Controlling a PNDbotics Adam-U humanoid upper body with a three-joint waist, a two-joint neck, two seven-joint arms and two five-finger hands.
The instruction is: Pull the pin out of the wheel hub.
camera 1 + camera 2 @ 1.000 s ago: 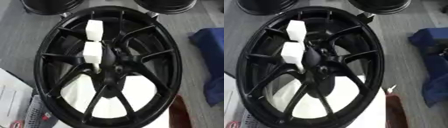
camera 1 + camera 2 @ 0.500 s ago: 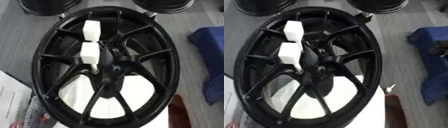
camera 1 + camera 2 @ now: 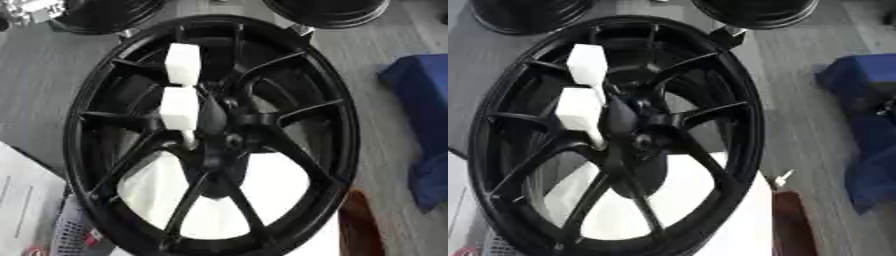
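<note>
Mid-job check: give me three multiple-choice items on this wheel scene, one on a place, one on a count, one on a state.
1. Where does the lower white pin block meet the wheel?
A. at the centre hub
B. on the outer rim
C. on the floor beside it

2. How many white blocks show over the spokes?
A. one
B. two
C. four

3. Is a robot hand on the pin?
A. yes, the left
B. yes, the right
C. no hand is on it

Answers: 1 A, the lower white block runs down on a thin stem to the hub. 2 B, an upper white block sits above the lower one. 3 C, neither view shows a hand on the pin.
</note>
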